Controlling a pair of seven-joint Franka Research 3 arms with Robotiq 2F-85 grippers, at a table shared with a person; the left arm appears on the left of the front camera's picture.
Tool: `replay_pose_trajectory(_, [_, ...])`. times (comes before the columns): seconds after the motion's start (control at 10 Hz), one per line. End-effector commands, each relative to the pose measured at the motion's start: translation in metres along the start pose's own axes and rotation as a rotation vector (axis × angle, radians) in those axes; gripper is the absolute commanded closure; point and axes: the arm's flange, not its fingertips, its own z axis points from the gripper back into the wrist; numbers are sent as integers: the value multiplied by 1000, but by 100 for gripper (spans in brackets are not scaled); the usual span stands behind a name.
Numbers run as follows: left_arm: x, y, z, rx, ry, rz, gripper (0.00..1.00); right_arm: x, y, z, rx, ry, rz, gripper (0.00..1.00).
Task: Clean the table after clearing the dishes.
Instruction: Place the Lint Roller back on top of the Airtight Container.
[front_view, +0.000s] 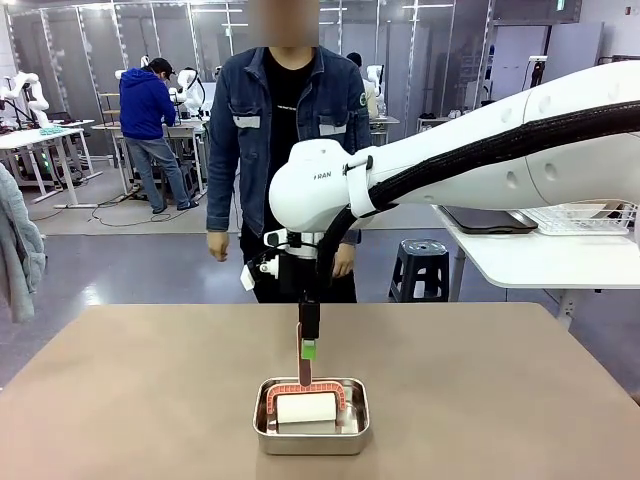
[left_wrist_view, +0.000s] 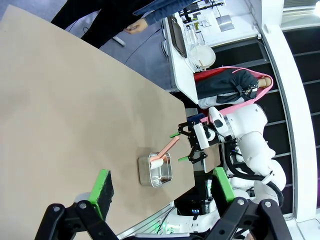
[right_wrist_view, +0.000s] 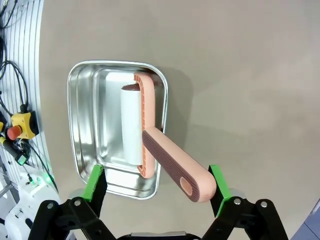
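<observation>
- Near the robot's edge of the table (front_view: 120, 400), at its middle, we find a square steel pan (front_view: 311, 417) holding a lint roller (front_view: 306, 408): white roll down in the pan, pink handle (right_wrist_view: 172, 165) slanting up over the rim.
- We see no plates or trays on the beige top; we judge the dishes cleared and the cleaning step at hand.
- Right gripper (right_wrist_view: 157, 182) hangs directly above the pan. Its green-padded jaws stand wide apart with the handle's free end between them, and neither pad appears to press it. We note nothing held.
- Left gripper (left_wrist_view: 162, 187), seen from its own wrist camera, is well back from the pan with its jaws likewise spread wide and nothing between them.
- A person (front_view: 285, 130) stands at the far side, hands down, clear of the tabletop.
- Risk one: the handle looks propped only on the pan rim. A nudge from either pad could tip it flat or off to one side, out of line with the jaws.
- Risk two: the handle is rounded and lies at an angle. In our judgement a closure off its axis could squeeze it sideways out of the pads.
- Risk three: the pan sits close to the near edge. A sideways pull on the roller might drag the light pan with it.
- Risk four: a descent too deep could drive the fingertips onto the pan rim.
</observation>
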Motion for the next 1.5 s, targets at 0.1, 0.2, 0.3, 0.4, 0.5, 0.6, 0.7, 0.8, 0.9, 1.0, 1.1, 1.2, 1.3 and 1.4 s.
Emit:
replay_pose_trajectory(0.1, [-1, -4, 3, -9, -2, 15, 0, 0, 0, 0, 0, 0, 0, 0])
replay_pose_trajectory(0.2, [-1, -4, 3, -9, -2, 15, 0, 0, 0, 0, 0, 0, 0, 0])
replay_pose_trajectory(0.3, [-1, -4, 3, -9, -2, 15, 0, 0, 0, 0, 0, 0, 0, 0])
replay_pose_trajectory(0.4, [-1, -4, 3, -9, -2, 15, 0, 0, 0, 0, 0, 0, 0, 0])
replay_pose_trajectory(0.5, [-1, -4, 3, -9, -2, 15, 0, 0, 0, 0, 0, 0, 0, 0])
replay_pose_trajectory(0.6, [-1, -4, 3, -9, -2, 15, 0, 0, 0, 0, 0, 0, 0, 0])
replay_pose_trajectory(0.7, [-1, -4, 3, -9, -2, 15, 0, 0, 0, 0, 0, 0, 0, 0])
replay_pose_trajectory(0.8, [-1, -4, 3, -9, -2, 15, 0, 0, 0, 0, 0, 0, 0, 0])
replay_pose_trajectory(0.9, [-1, -4, 3, -9, -2, 15, 0, 0, 0, 0, 0, 0, 0, 0])
replay_pose_trajectory(1.0, [-1, -4, 3, -9, -2, 15, 0, 0, 0, 0, 0, 0, 0, 0])
replay_pose_trajectory(1.1, [-1, -4, 3, -9, -2, 15, 0, 0, -2, -1, -19, 16, -20, 0])
replay_pose_trajectory(1.2, [-1, -4, 3, -9, -2, 15, 0, -23, -5, 22, 16, -95, -119, 0])
replay_pose_trajectory(1.3, [-1, -4, 3, -9, -2, 15, 0, -46, -9, 45, 65, -240, -198, 0])
replay_pose_trajectory(1.4, [-1, -4, 3, -9, -2, 15, 0, -74, -16, 58, 141, -412, -275, 0])
